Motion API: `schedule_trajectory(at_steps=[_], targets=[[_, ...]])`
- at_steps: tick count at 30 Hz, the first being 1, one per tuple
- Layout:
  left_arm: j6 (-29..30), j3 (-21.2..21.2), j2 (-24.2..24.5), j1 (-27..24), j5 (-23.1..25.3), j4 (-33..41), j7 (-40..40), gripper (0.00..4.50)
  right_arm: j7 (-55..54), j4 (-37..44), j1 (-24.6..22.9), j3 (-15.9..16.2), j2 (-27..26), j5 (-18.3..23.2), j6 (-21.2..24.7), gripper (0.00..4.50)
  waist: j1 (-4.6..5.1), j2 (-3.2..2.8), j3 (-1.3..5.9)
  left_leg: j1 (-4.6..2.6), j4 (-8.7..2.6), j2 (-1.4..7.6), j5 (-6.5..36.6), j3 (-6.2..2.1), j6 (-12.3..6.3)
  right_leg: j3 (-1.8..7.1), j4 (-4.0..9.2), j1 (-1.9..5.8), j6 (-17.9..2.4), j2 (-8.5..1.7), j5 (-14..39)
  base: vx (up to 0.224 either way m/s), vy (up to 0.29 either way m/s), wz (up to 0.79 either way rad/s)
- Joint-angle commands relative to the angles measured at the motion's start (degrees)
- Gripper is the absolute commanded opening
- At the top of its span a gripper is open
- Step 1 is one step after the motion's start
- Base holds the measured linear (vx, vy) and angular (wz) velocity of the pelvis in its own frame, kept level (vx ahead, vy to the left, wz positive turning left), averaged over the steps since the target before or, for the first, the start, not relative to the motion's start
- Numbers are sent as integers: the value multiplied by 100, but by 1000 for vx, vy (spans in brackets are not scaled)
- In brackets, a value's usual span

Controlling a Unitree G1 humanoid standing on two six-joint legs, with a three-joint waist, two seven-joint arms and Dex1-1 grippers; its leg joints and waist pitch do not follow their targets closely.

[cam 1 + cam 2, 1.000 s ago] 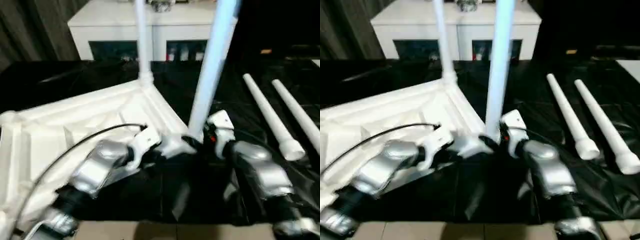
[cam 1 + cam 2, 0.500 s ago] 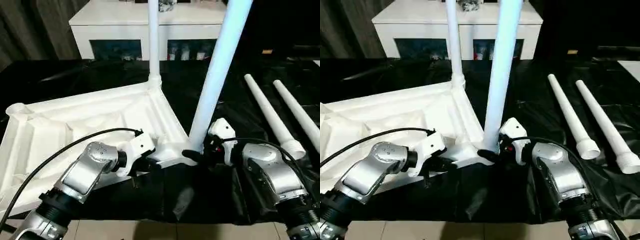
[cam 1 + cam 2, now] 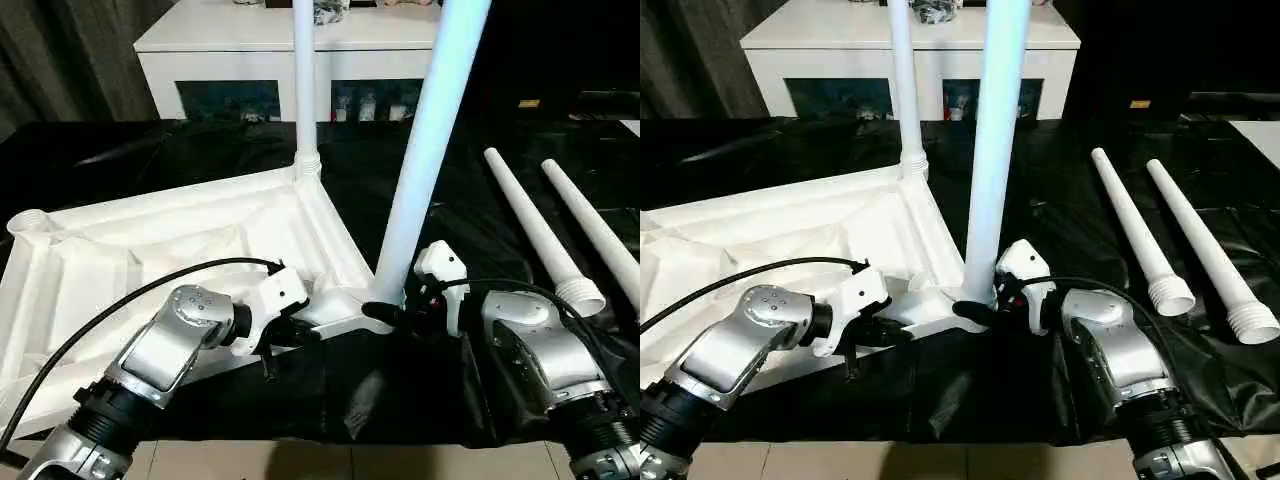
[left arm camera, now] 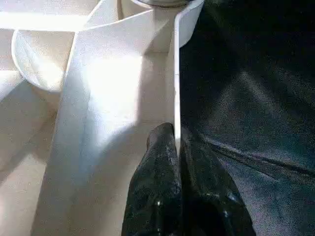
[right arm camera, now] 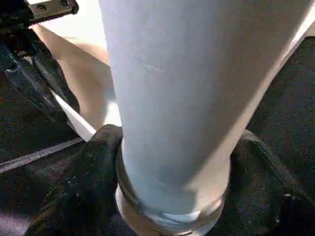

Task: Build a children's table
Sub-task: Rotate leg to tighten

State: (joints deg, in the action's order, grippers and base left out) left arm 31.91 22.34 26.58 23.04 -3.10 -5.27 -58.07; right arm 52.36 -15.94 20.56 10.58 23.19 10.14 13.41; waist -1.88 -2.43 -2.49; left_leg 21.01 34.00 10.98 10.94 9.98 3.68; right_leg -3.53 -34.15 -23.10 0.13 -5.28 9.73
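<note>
The children's table top lies upside down on the black cover, ribbed side up. One white leg stands in its far corner socket. A second leg rises with a slight lean from the near corner socket. My right gripper holds this leg at its base, one finger pressed on the collar and the other on the far side. My left gripper is shut on the thin rim of the top, just left of that socket.
Two loose white legs lie side by side on the black cover at the right. A white cabinet with glass doors stands behind the table. A black cable loops over my left forearm.
My right gripper's fingers have drawn in around the base of the near leg. The left gripper keeps its hold on the rim. The head camera has shifted a little.
</note>
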Motion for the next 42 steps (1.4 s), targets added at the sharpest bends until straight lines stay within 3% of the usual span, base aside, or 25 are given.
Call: schedule_trajectory(at_steps=[1, 4, 7, 10, 11, 13, 15, 20, 23, 26, 29, 35, 38, 41, 42], targets=[[111, 109, 62, -91, -32, -67, -123, 0, -316, -103, 22, -185, -53, -23, 122, 278, -15, 38, 336, -27, -417, 151, 1279, -28, -252, 199, 367, 284, -1402, -225, 1177, 0, 0, 0], [126, 26, -131, -22, -9, -248, 138, 0, -881, -355, 127, -324, -293, -99, 249, 272, 19, 40, 313, -21, -440, 140, 1527, -40, -133, 188, 415, 274, -1252, -229, 1678, 0, 0, 0], [201, -193, -710, 249, 140, -868, 997, 0, -2284, -814, 317, -731, -902, -157, 654, 270, 47, 44, 311, -64, -450, 119, 1732, -52, 65, 183, 469, 235, -1089, -229, 2143, 0, 0, 0], [233, -388, -1157, 519, 274, -1384, 1746, 0, -3245, -1070, 425, -959, -1312, -235, 810, 269, 30, 40, 304, -105, -460, 126, 1904, -54, 130, 182, 498, 199, -1017, -226, 2221, 0, 0, 0], [109, -467, -1432, 709, 390, -1741, 2250, 0, -3927, -1237, 484, -1030, -1615, -356, 835, 269, 46, -6, 259, -113, -473, 100, 2097, -53, 185, 177, 540, 162, -909, -212, 2498, 0, 0, 0], [45, -497, -1546, 786, 440, -1886, 2463, 0, -4227, -1312, 512, -1054, -1754, -416, 815, 269, 55, 37, 268, -161, -464, 68, 2358, -77, 211, 141, 623, 152, -673, -228, 3040, 0, 0, 0], [-17, -537, -1707, 845, 481, -2022, 2661, 0, -4505, -1374, 550, -1176, -1993, -316, 812, 269, 41, 14, 273, -177, -470, 79, 2425, -90, 169, 144, 658, 121, -534, -237, 3198, 0, 0, 0], [-163, -386, -1930, 950, 631, -2328, 2858, 0, -4977, -1642, 767, -983, -2471, -551, 707, 269, 99, -31, 259, -172, -544, 90, 2801, -147, 198, 86, 704, 138, -403, -229, 3208, 0, 0, 0], [-192, -357, -1942, 974, 616, -2360, 2794, 0, -4850, -1647, 849, -969, -2531, -533, 493, 339, 118, -25, 262, -168, -561, 87, 2934, -164, 173, 76, 722, 147, -346, -244, 3267, 0, 0, 0], [-251, -307, -1787, 919, 600, -2251, 2543, 0, -4828, -1615, 932, -1001, -2391, -564, 438, 348, 176, -22, 274, -107, -596, 87, 2896, -184, 154, 75, 700, 193, -376, -252, 3113, 0, 0, 0], [-318, -232, -1638, 832, 598, -2084, 2271, 0, -4599, -1482, 937, -948, -2228, -582, 423, 366, 209, -27, 294, -92, -595, 103, 2762, -178, 126, 91, 682, 202, -509, -260, 2800, 0, 0, 0], [-474, -1, -1183, 564, 629, -1709, 1580, 0, -3390, -905, 713, -615, -1610, -546, 558, 366, 137, -17, 341, -53, -547, 132, 1861, -76, -74, 166, 560, 247, -990, -264, 1788, 0, 0, 0], [-572, 27, -951, 415, 469, -1457, 1193, 0, -2588, -532, 497, -409, -1201, -463, 530, 366, 108, -9, 354, -51, -521, 141, 1624, -49, -148, 177, 520, 266, -1116, -258, 1454, 41, -14, 3], [-766, 72, -662, 260, 279, -1119, 615, 0, -1783, -177, 282, -208, -755, -340, 475, 366, 67, 3, 399, 8, -462, 148, 1111, -47, -301, 192, 397, 332, -1279, -250, 745, 46, -14, 2], [-889, 92, -566, 218, 232, -1018, 432, 0, -1579, -109, 228, -157, -629, -335, 426, 366, 39, -11, 425, -4, -409, 141, 785, -17, -467, 187, 350, 319, -1426, -241, 297, 0, 0, 0]])
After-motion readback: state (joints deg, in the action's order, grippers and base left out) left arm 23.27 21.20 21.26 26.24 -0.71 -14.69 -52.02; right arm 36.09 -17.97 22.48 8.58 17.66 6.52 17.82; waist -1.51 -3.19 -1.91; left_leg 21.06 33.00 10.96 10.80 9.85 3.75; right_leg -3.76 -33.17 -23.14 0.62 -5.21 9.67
